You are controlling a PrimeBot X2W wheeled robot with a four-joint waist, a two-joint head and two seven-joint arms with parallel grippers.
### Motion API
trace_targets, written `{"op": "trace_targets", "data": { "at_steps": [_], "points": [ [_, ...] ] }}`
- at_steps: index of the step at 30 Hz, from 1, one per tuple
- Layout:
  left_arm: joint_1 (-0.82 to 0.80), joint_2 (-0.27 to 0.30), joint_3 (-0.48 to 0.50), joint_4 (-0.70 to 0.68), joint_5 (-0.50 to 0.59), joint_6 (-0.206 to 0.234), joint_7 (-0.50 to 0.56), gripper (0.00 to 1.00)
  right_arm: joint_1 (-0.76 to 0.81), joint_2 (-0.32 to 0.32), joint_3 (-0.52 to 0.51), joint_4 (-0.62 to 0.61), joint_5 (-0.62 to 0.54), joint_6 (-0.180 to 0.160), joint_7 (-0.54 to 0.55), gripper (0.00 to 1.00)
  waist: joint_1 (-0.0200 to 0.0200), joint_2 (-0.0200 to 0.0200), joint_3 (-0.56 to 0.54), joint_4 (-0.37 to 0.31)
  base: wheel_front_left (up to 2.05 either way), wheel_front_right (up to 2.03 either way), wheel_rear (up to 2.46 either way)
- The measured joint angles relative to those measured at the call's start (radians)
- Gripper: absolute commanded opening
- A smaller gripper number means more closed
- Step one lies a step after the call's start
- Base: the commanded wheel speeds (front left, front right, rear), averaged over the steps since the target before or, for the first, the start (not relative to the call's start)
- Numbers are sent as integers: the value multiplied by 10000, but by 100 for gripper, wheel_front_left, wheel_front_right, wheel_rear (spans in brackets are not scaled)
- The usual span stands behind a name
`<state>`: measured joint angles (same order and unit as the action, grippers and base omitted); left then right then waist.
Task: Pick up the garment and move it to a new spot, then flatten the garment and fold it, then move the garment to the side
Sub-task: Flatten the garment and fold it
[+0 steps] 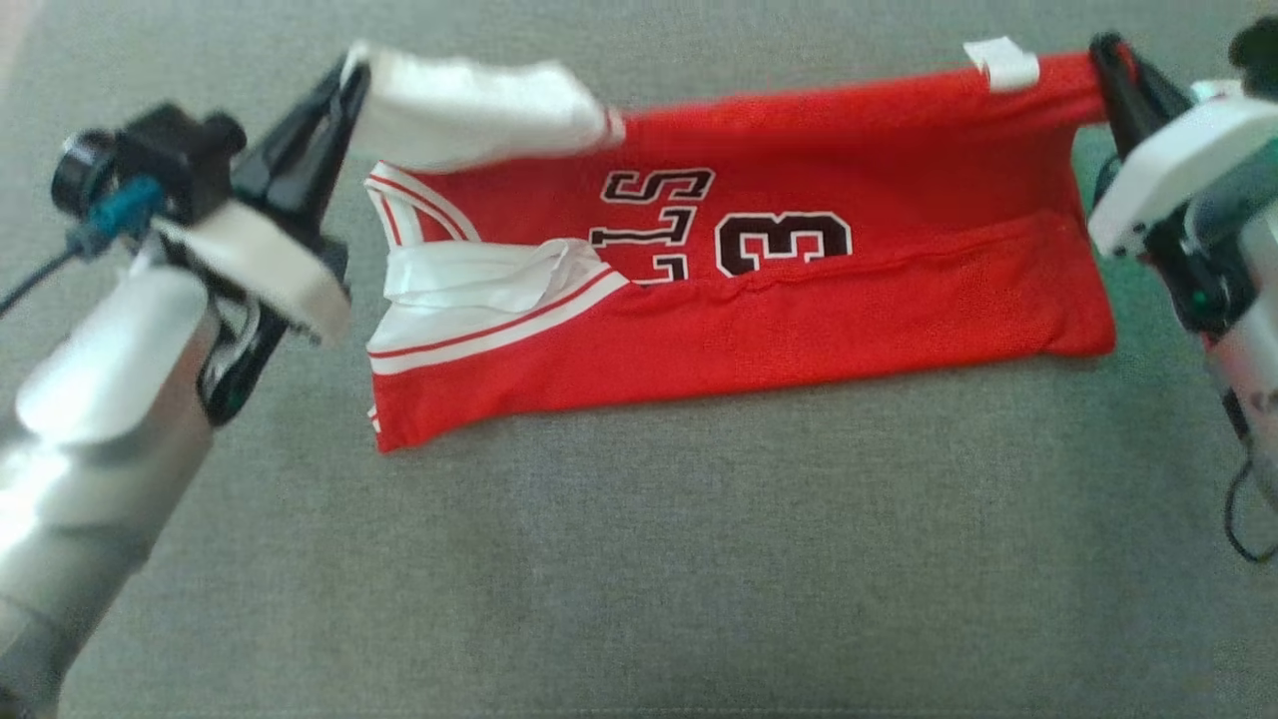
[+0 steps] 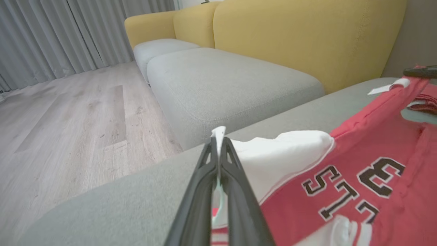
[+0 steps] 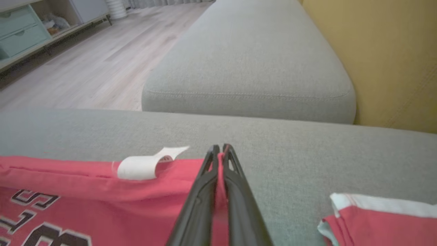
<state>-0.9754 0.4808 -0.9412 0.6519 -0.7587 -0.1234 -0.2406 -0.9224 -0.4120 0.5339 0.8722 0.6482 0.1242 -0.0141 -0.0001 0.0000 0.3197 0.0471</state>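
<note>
While both grippers pinch the far edge of the jersey (image 1: 759,290), the fold looks to be the step in hand. The left gripper (image 1: 349,85) is closed on the white shoulder end, and the right gripper (image 1: 1103,60) is closed on the red hem corner, just beside a white label (image 1: 1001,62). Between them the far edge hangs taut and raised. The near part of the jersey lies on the grey sofa cushion (image 1: 639,559), with a long crease running across it below the black number.

My guess is that the held edge is meant to come over onto the near edge. That calls for both arms to travel toward the robot together, at the same pace and height, so the cloth keeps its tension and does not bunch. The white shoulder piece is slack and could flop out of line, so the left side needs the more careful lowering before either grip lets go.

A second red and white cloth (image 3: 382,215) lies on the cushion apart from the jersey.

Across the floor stands a shelf unit with pale green drawers (image 3: 17,30), which are shut. An open compartment (image 3: 54,20) beside them holds something pale, too blurred to name.
</note>
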Motion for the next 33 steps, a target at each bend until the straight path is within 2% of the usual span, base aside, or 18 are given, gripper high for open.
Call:
{"op": "trace_targets", "data": {
  "at_steps": [6, 14, 23, 33],
  "points": [
    [1228, 736, -594, -803, -84, 0, 658, 0, 1043, -869, 1141, -869, 1298, 0, 968, 0, 0, 0, -604, 125, 0, 0, 0],
    [2439, 1223, -1051, -2257, -435, 119, 1697, 0, 1690, -1873, 2173, -1336, 2217, 0, 1994, 0, -1, 0, -1156, 237, 0, 0, 0],
    [2910, 1697, -1687, -3028, -483, 270, 2757, 0, 1773, -2075, 2995, -1492, 2945, 0, 3062, 0, 1, 0, -1186, 135, 0, 0, 0],
    [2992, 1732, -1902, -3162, -483, 445, 3099, 0, 1773, -2316, 3766, -1770, 3306, 0, 3630, 0, 1, 0, -1110, 63, 0, 0, 0]
  ]
}}
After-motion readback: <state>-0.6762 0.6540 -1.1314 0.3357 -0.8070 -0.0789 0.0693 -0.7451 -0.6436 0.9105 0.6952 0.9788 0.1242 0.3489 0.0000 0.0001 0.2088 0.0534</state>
